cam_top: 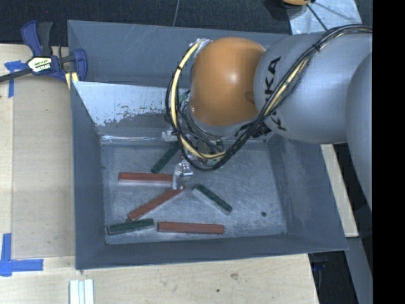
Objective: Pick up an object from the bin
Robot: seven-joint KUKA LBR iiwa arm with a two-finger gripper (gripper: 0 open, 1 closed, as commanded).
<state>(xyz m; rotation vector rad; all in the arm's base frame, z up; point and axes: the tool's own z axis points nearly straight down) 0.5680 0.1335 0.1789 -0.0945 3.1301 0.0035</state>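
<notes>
Six flat sticks lie scattered on the floor of the grey bin (82, 189), three red-brown and three dark green. From where I stand the arm (316, 87) comes in over the bin's right wall, its orange cover (224, 81) and looped cables (177, 106) hanging over the far half of the floor. Below them the gripper (182, 175) is down near the middle of the bin, right where two sticks meet. One is the level red-brown stick (144, 177), which runs off toward the left wall. The other is the slanted red-brown stick (155, 204), which runs toward the near-left corner. The gripper looks to be touching their ends, but whether it is spread, pressed together or pinching either one I cannot tell. A slanted green stick (164, 159) lies just beyond it toward the far wall, partly under the cables, and a short green stick (213, 197) lies just to its right. Along the near wall lie a third green stick (130, 227), close to the near-left corner, and a third red-brown stick (190, 228) beside it.
</notes>
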